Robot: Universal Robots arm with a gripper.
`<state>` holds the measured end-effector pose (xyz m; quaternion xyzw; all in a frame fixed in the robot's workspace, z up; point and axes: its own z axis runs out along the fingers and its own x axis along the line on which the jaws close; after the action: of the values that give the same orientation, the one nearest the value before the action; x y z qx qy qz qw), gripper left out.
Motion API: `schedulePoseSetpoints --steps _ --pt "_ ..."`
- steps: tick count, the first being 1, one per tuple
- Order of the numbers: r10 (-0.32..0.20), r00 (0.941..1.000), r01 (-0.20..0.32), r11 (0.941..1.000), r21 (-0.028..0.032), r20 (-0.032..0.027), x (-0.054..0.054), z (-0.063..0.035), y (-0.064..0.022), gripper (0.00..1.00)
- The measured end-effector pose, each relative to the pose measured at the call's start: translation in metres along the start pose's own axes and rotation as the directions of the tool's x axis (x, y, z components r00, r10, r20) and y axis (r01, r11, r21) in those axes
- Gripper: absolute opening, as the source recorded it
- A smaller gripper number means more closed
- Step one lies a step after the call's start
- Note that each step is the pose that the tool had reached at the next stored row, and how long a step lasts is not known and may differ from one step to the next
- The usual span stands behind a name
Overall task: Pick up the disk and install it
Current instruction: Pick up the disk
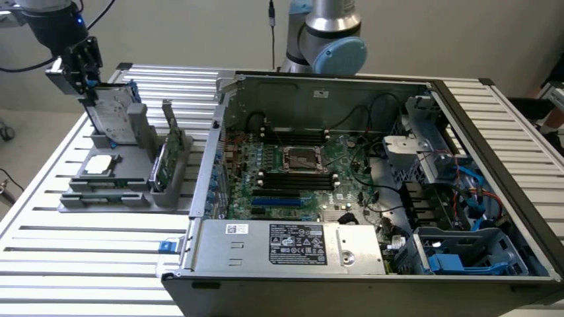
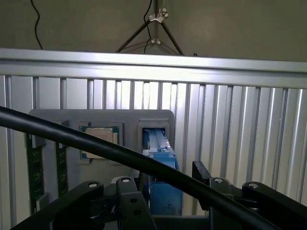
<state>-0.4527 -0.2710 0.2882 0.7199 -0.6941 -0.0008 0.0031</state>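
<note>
The disk (image 1: 112,117), a silver-grey drive with a white label in a blue carrier, stands on edge in a slot at the back of the grey holder (image 1: 115,191), at the exterior view's left. My gripper (image 1: 88,92) hangs right over the disk's upper edge. In the wrist view the carrier's blue edge (image 2: 160,165) runs between the two black fingers (image 2: 128,201) of the gripper (image 2: 165,194). The jaws are open, one on each side of the disk, and a gap shows on one side.
A small square silver chip (image 1: 99,165) and a thin green card (image 1: 168,155) share the holder. The open computer case (image 1: 317,89) fills the exterior view's right, with a blue-trimmed bay (image 1: 458,254) at its near corner. A black cable (image 2: 72,136) crosses the wrist view.
</note>
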Motion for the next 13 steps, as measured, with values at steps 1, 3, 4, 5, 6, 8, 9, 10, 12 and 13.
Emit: schedulePoseSetpoints --steps 1,3,4,5,6,8,9,10,12,13 --pt "0.0 1.0 0.0 1.0 0.0 0.0 0.0 0.0 -0.0001 0.52" --pt "-0.001 1.0 0.001 1.0 0.0 0.0 0.0 0.0001 -0.0003 0.45" --pt "-0.001 1.0 0.001 1.0 0.0001 0.0 0.0 0.0002 -0.0004 0.45" --pt "-0.001 1.0 0.001 1.0 0.0 0.0 0.0 0.0002 -0.0005 0.45" --pt "-0.001 1.0 0.001 1.0 0.0 0.0 0.0 0.0002 -0.0006 0.45" --pt "-0.002 1.0 0.002 1.0 -0.0001 0.0 0.0 0.0003 -0.0007 0.45" --pt "-0.002 1.0 0.002 1.0 -0.0001 0.0 0.0 0.0004 -0.0007 0.45" --pt "-0.002 1.0 0.002 1.0 -0.0001 0.0 0.0001 0.0004 -0.0007 0.45" --pt "-0.002 1.0 0.002 1.0 -0.0003 -0.0001 0.0001 0.0004 -0.0007 0.43" --pt "-0.002 1.0 0.002 1.0 -0.0003 0.0001 0.0 0.0004 -0.0008 0.43"
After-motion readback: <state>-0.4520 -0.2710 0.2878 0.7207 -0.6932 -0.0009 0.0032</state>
